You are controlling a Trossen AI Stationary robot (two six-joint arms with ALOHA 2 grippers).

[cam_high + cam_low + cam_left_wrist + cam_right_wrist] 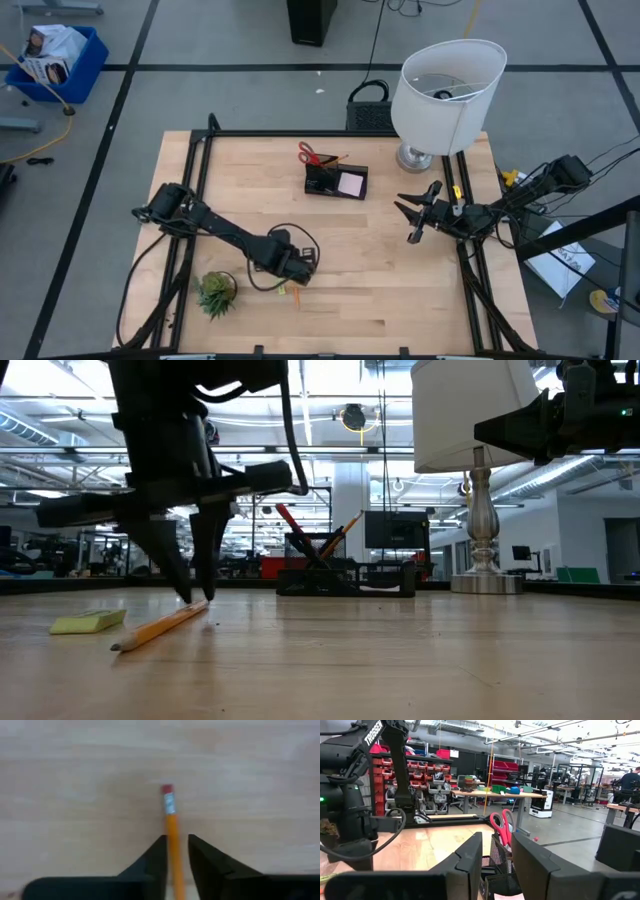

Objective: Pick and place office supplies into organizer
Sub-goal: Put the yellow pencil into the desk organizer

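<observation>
An orange pencil with a red eraser lies flat on the wooden table. My left gripper points down over it, open, one finger on either side of its shaft near the eraser end. A yellow sticky-note pad lies beside the pencil. The black organizer stands at the table's far middle, holding red-handled scissors and a pink pad. My right gripper hangs open above the table's right side, with nothing between its fingers. My left gripper stands astride the pencil's shaft from above, fingers across it. One finger lies right beside the shaft, and I cannot tell whether it touches. The other stands off by a narrow gap. The pencil rests on the table.
A small green potted plant sits near the front left, close to my left arm. A large white lamp stands at the far right, behind my right gripper. Bare wood stretches between the pencil and the organizer.
</observation>
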